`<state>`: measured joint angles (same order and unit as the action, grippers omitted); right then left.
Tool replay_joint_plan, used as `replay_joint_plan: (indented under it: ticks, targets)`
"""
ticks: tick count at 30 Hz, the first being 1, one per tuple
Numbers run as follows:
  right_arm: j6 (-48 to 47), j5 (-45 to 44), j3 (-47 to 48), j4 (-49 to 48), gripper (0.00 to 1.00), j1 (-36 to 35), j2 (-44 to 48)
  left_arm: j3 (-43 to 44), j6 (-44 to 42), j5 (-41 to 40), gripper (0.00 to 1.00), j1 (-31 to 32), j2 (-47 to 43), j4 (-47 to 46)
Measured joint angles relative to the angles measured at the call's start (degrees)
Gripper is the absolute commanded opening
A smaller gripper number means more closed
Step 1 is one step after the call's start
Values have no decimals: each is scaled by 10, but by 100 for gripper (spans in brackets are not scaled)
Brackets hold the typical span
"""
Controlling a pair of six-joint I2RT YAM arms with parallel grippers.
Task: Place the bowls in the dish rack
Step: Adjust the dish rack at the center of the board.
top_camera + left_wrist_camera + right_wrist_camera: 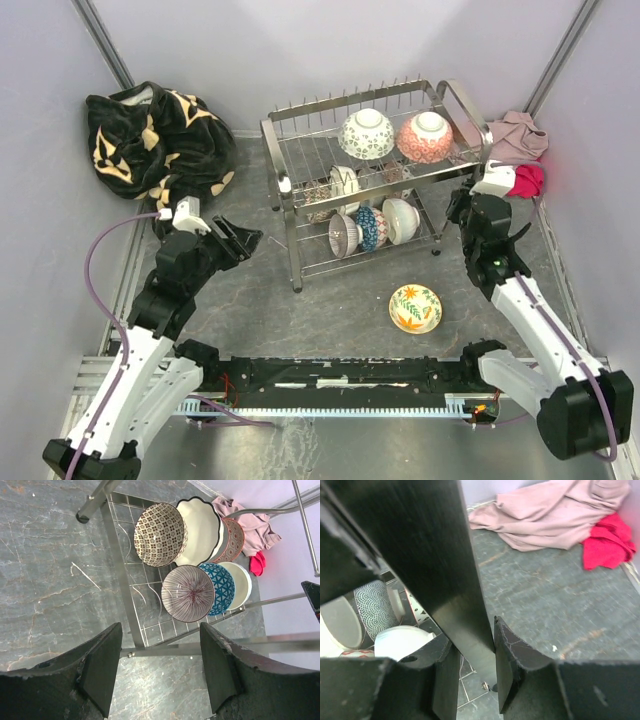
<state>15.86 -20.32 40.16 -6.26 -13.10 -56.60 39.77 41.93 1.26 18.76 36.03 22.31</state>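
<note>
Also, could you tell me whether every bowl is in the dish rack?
No, a floral bowl sits on the table, outside the dish rack.

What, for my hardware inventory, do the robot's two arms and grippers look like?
The left arm and right arm have white lower links, black upper links and purple cables. The left gripper and right gripper have matte black wedge-shaped fingers and white wrist camera housings.

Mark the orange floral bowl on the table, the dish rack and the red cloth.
orange floral bowl (415, 307), top view, on the middle of its inside.
dish rack (123, 575), left wrist view, on the lower tier's side rail.
red cloth (610, 542), right wrist view, on its middle.
</note>
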Motion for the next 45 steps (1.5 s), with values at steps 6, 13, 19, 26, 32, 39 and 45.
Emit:
replay_joint_plan:
  ticks: [6, 13, 19, 26, 32, 39, 45]
  targets:
    - [26, -66, -1, 64, 0, 0, 42, 7, 0, 29, 69, 0, -38, 34]
    - [43, -85, -1, 85, 0, 0, 54, 7, 0, 89, 68, 1, -42, 55]
    - [51, -87, 3, 89, 1, 0, 48, 35, -13, 164, 70, 7, -38, 99]
    - [58, -89, 11, 99, 1, 0, 39, 17, -15, 259, 72, 31, -35, 100]
    - [64, -95, 17, 101, 1, 1, 28, -22, -10, 290, 69, 74, -7, 71]
    - [68, -98, 18, 100, 1, 1, 25, -50, 29, 249, 59, 141, 16, -4]
    - [71, -98, 18, 99, 2, 2, 24, -71, 59, 186, 54, 151, 74, -86]
